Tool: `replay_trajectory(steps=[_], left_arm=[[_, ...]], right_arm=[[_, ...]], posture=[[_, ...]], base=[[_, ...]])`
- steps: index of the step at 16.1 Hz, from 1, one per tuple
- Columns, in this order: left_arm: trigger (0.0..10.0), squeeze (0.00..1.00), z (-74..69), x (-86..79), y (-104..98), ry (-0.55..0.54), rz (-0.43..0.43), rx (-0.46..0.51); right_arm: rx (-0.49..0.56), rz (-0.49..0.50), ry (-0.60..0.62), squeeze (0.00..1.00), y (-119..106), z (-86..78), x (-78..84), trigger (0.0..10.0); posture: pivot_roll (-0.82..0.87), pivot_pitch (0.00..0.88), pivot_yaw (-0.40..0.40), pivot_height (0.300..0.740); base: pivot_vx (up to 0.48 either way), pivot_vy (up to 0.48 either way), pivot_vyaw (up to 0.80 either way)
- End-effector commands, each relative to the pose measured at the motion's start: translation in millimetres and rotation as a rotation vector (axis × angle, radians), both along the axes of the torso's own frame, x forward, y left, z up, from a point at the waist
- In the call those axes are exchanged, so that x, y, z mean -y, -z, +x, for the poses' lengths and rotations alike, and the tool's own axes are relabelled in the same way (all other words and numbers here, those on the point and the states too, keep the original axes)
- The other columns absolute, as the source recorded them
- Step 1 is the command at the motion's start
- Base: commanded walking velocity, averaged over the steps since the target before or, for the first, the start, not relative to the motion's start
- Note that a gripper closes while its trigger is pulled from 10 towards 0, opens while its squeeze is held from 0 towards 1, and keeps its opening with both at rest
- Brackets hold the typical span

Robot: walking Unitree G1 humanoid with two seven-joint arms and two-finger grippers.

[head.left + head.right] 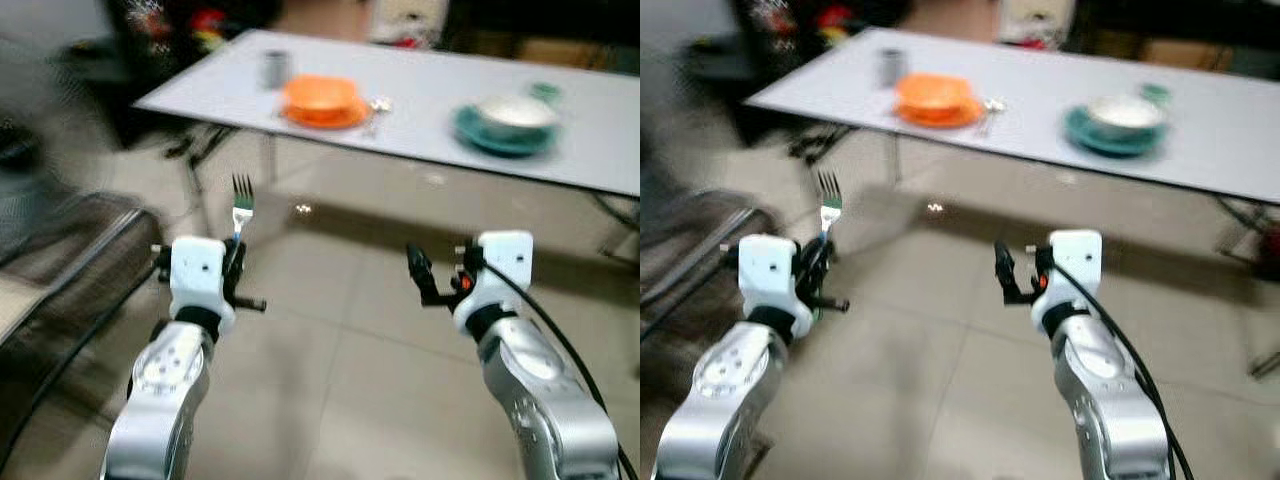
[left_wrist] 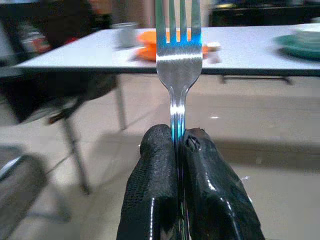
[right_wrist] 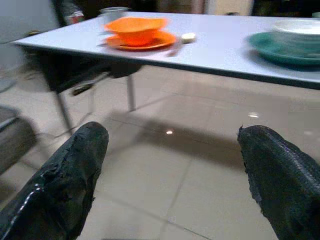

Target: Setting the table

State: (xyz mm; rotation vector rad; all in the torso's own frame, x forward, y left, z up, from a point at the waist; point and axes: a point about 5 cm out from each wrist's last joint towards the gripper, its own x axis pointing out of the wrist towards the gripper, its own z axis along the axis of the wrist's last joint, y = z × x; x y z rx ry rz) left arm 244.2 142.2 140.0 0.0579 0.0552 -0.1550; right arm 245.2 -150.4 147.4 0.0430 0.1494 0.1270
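My left gripper (image 1: pixel 236 262) is shut on the handle of a silver fork (image 1: pixel 242 205), which stands tines up over the floor; the left wrist view shows the fork (image 2: pixel 177 60) pinched between the black fingers (image 2: pixel 155 175). My right gripper (image 1: pixel 420 272) is open and holds nothing, its fingers (image 3: pixel 60 185) wide apart. Ahead stands a pale grey table (image 1: pixel 420 125). On it sit an orange bowl on an orange plate (image 1: pixel 322 100) with a spoon (image 1: pixel 374 112) beside it, a grey cup (image 1: pixel 273 68), and a white bowl on a teal plate (image 1: pixel 508 125).
A dark chair (image 1: pixel 60 270) stands close at my left. Tiled floor (image 1: pixel 340 330) lies between me and the table. Thin metal table legs (image 1: pixel 195 190) come down under the near edge. Dark furniture and clutter line the back wall.
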Motion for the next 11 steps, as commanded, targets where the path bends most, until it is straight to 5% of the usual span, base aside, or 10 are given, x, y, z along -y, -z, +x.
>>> replay_trajectory(steps=[1,6,11], left_arm=[[10.0,0.0,1.7,10.2,-7.3,0.045,-0.006,0.034],[10.0,0.0,2.3,18.0,-2.9,0.066,-0.012,0.02],[10.0,0.0,-0.6,22.1,0.0,0.078,-0.012,0.008]], right_arm=[[0.013,-0.002,0.046,0.0,-0.4,0.9,10.8,10.0],[0.005,-0.022,0.039,0.0,1.2,-2.3,7.5,10.0],[0.004,-0.026,0.046,0.0,-0.8,-4.5,12.1,10.0]], posture=[[0.0,0.0,0.004,0.74],[-0.04,0.0,0.023,0.74],[-0.04,0.0,0.015,0.74]], base=[[0.405,0.0,-0.68],[0.412,0.0,0.0],[0.412,0.0,-0.72]])
